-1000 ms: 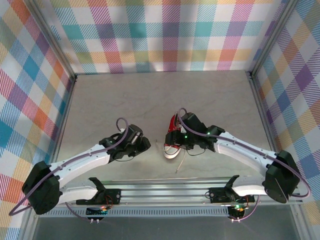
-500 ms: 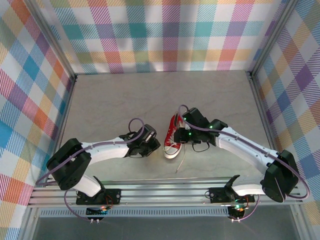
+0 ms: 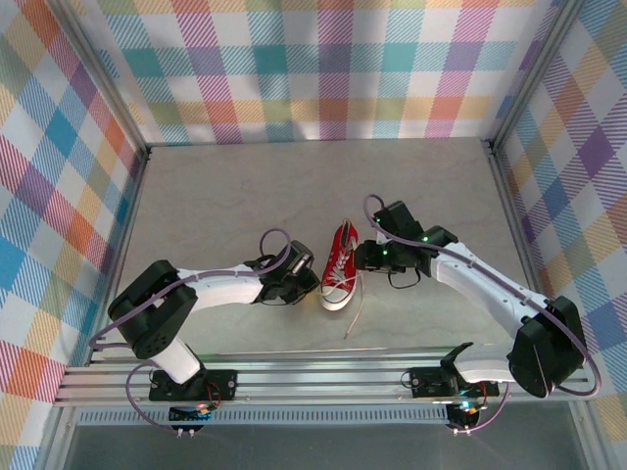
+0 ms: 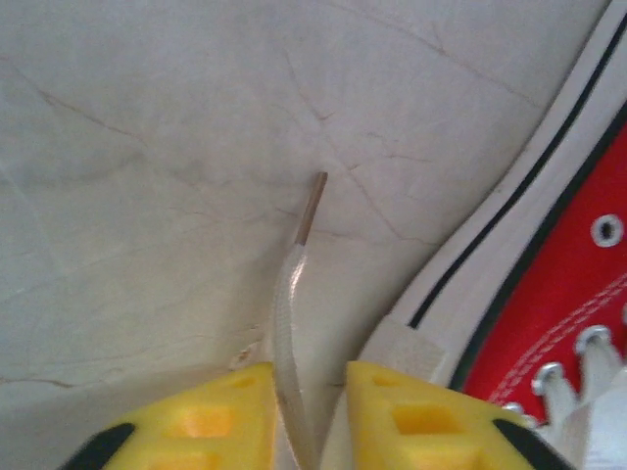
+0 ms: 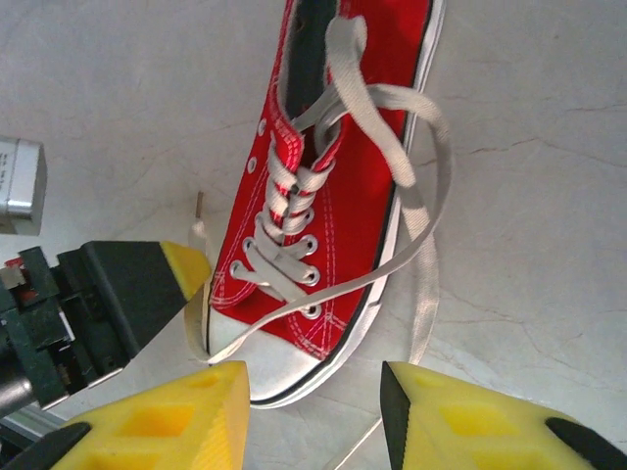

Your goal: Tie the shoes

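Lying near the middle of the grey table (image 3: 235,196) is one small red shoe (image 3: 341,264), and its white toe points back at the bottom of the two arms. The laces are not tied. One long white lace (image 3: 354,311) trails off past the toe onto the table. The left gripper (image 3: 312,287) is down low, just beside the toe on the left. From the left wrist camera, its two yellow fingers (image 4: 211,411) sit close together with a flat lace end (image 4: 287,294) running up between them. The lace end leans on one finger, and a thin gap shows by the other, so I cannot tell if it is being squeezed. The hard little tip (image 4: 312,201) of that lace pokes out past the fingers and rests on the table, close to the shoe's white rubber side (image 4: 470,294). The right gripper (image 3: 361,257) is at the right side of the shoe, next to the laces. From the right wrist camera, its fingers (image 5: 460,416) are spread wide apart with nothing in them, and the toe of the shoe sits between them, lower down. Another lace (image 5: 431,186) makes a big loose loop over the shoe's right side. Bright checked walls (image 3: 294,69) stand around the table.
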Action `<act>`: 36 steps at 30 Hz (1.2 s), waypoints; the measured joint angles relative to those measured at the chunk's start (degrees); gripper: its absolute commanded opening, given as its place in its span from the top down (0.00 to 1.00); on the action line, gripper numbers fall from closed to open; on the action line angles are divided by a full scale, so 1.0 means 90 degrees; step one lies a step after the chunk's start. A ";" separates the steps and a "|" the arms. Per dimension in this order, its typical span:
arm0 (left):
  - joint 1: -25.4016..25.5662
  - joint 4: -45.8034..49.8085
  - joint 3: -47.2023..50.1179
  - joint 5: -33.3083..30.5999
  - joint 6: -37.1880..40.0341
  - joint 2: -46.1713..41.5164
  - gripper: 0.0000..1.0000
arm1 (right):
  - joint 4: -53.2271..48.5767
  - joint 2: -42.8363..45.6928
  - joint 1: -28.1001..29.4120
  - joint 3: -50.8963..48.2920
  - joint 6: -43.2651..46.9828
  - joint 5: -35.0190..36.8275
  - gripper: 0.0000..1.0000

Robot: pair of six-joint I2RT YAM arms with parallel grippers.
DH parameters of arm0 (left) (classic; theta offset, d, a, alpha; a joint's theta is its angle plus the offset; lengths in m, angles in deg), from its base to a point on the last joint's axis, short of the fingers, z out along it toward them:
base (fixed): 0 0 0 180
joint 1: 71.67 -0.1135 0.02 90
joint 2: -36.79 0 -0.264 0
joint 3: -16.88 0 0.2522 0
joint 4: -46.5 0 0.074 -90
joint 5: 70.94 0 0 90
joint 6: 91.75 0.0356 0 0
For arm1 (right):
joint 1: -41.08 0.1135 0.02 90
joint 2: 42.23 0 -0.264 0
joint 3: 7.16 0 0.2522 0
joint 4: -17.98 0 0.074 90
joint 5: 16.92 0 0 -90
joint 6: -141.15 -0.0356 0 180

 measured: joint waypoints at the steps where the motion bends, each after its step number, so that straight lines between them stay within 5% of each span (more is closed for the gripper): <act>1: 0.0000 0.0027 -0.0058 -0.0012 0.0036 0.0000 0.99 | 0.0002 0.0000 -0.0070 0.0000 0.0022 -0.0036 0.59; 13: 0.0172 0.1481 -0.1341 -0.0542 0.2691 -0.0593 1.00 | 0.0141 -0.0007 -0.0954 0.0000 0.0325 -0.0639 0.67; 25: 0.0304 0.1299 -0.1576 0.0372 0.6768 -0.0386 1.00 | 0.0719 -0.0508 -0.1634 -0.0068 0.0279 -0.1673 0.72; 36: 0.0304 0.1826 -0.2640 0.0158 0.7720 0.0707 1.00 | 0.1008 -0.0925 -0.1860 -0.0068 0.0250 -0.1885 0.81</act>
